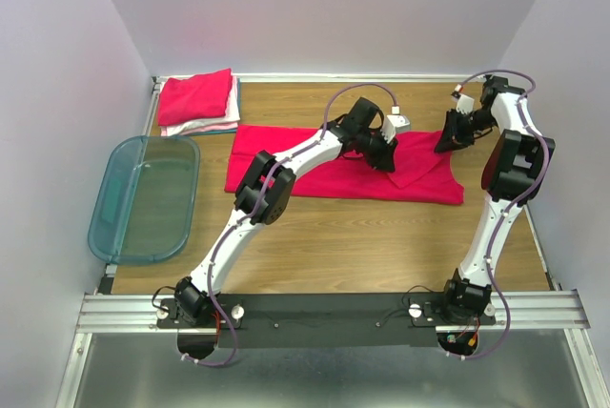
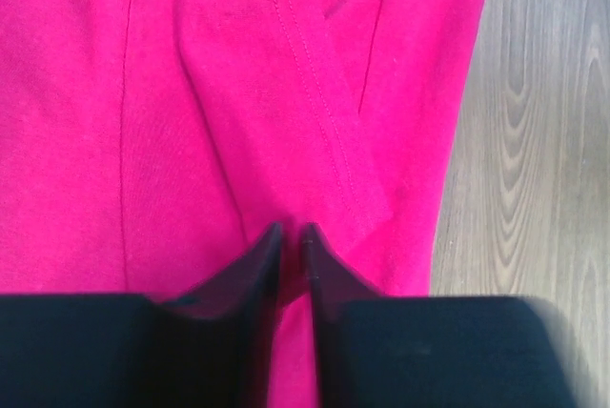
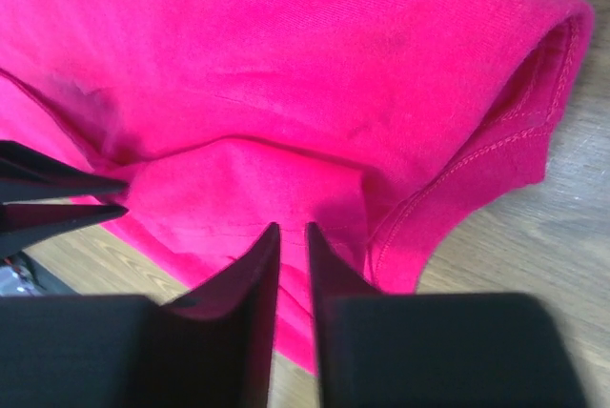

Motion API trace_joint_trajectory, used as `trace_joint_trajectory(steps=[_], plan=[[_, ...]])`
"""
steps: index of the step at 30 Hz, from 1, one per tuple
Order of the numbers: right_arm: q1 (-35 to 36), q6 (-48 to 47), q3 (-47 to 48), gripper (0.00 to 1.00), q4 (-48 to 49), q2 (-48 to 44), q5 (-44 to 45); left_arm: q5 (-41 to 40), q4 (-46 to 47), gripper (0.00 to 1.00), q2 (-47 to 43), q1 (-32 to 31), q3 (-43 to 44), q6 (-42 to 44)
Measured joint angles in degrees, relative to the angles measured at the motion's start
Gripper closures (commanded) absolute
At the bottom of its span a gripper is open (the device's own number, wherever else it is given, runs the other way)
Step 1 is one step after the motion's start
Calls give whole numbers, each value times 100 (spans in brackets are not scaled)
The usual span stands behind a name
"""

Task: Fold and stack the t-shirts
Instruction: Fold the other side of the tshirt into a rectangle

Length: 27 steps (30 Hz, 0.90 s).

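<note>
Red-pink t-shirt (image 1: 315, 174) lies spread across mid-table, creased and seamed, its right end lapped over. Left gripper (image 2: 291, 232) pinches a cloth ridge. Right gripper (image 3: 291, 229) nips a fold by the sleeve hem (both jaws near closed). Wood-grain table (image 1: 362, 246), pale walls (image 1: 324, 8). Teal translucent bin (image 1: 105, 236) at left. Folded shirts (image 1: 195, 101) stacked far-left, red-pink on top.

A robotics lab cell: plain pale walls (image 1: 57, 93) box in a wooden tabletop (image 1: 381, 236), two robot arms (image 1: 276, 179) bolted to an aluminium rail (image 1: 124, 311) at its near edge.
</note>
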Motion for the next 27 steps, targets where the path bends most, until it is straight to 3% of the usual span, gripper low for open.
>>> trace_joint_trajectory(steps=[6,19,25,27], plan=[[0,55,-59,64,79,0,68,-111,2,57,9,0,0,-11],[2,140,-267,50,345,0,525,-319,-2,48,63,0,-2,0],[4,157,-396,52,481,-2,702,-369,-2,48,70,0,-2,7],[9,155,-442,58,494,-4,691,-369,-2,48,76,0,-2,7]])
